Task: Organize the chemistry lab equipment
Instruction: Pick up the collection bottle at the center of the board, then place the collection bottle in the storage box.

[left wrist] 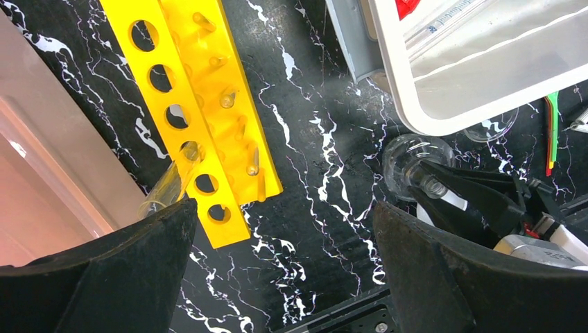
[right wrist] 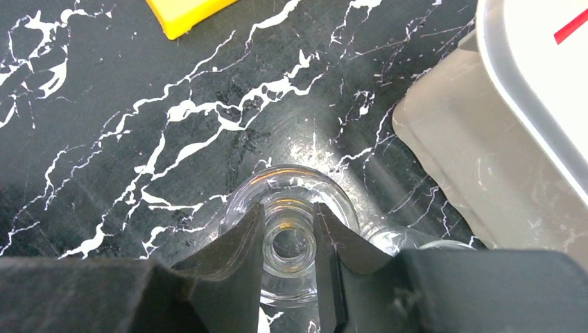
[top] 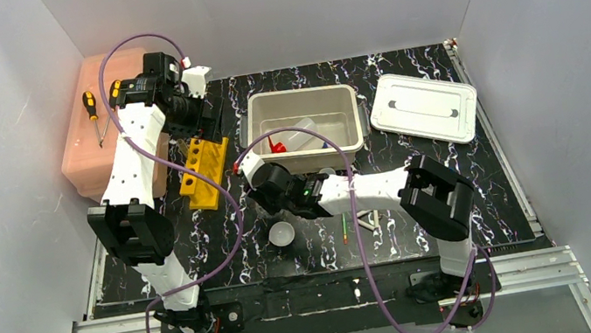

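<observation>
On the black marbled desk [top: 454, 187], just in front of the beige tub [top: 261, 127], the right tool [right wrist: 288, 211] is clamped on the neck of the glass flask [right wrist: 291, 184]. One dark finger presses each side of the open mouth. The flask stands upright with its round body below the fingers, but the pictures do not show whether its base touches the desk or hangs just above it. The left tool [left wrist: 283, 215] hovers above the far end of the yellow rack [left wrist: 201, 118], its jaws spread wide with nothing between them. The rack lies flat between the pink box [top: 104, 124] and the tub, and a clear tube [left wrist: 170, 186] sits tilted in one of its holes. Two screwdrivers [top: 91, 108] rest on top of the pink box. Inside the tub lies a red-capped bottle [top: 277, 144] among other clear pieces that are too small to tell apart. The tub's lid [top: 425, 107] lies flat on the desk to the right of it. Nearer the arm bases, the white bowl [top: 282, 234] stands alone on the desk. To its right are the green spoon [top: 344, 228] and then the white triangle [top: 368, 220], which is partly hidden by the right arm.
</observation>
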Controlling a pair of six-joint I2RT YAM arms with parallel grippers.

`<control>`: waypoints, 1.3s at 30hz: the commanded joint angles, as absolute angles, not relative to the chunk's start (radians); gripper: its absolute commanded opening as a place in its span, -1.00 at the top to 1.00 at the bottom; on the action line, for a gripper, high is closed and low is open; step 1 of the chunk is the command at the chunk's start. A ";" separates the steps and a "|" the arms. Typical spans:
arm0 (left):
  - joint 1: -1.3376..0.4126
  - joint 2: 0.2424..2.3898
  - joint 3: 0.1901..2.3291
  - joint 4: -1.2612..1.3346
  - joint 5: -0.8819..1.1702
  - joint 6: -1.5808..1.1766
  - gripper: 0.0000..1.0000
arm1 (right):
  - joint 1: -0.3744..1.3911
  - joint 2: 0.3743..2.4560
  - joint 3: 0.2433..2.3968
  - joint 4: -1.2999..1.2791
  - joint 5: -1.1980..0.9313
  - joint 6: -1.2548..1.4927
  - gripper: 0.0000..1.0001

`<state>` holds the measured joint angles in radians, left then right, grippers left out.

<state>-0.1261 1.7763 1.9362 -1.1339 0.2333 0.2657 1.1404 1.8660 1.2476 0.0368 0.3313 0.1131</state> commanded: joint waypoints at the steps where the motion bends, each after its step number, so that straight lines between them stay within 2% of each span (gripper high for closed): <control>1: -0.121 1.709 1.928 -1.154 0.229 0.274 -0.97 | 1.146 1.804 1.291 0.002 0.349 0.074 0.97; 9: -0.120 1.700 1.911 -1.146 0.212 0.282 -0.97 | 1.145 1.757 1.352 -0.036 0.357 0.052 0.97; 21: -0.120 1.702 1.928 -1.146 0.210 0.283 -0.97 | 1.124 1.685 1.608 -0.116 0.405 -0.035 0.97; 28: -0.120 1.695 1.922 -1.146 0.207 0.284 -0.97 | 0.978 1.656 1.683 -0.201 0.435 -0.029 0.97; 39: -0.120 1.693 1.916 -1.146 0.210 0.285 -0.97 | 0.720 1.709 1.647 -0.290 0.463 0.074 0.97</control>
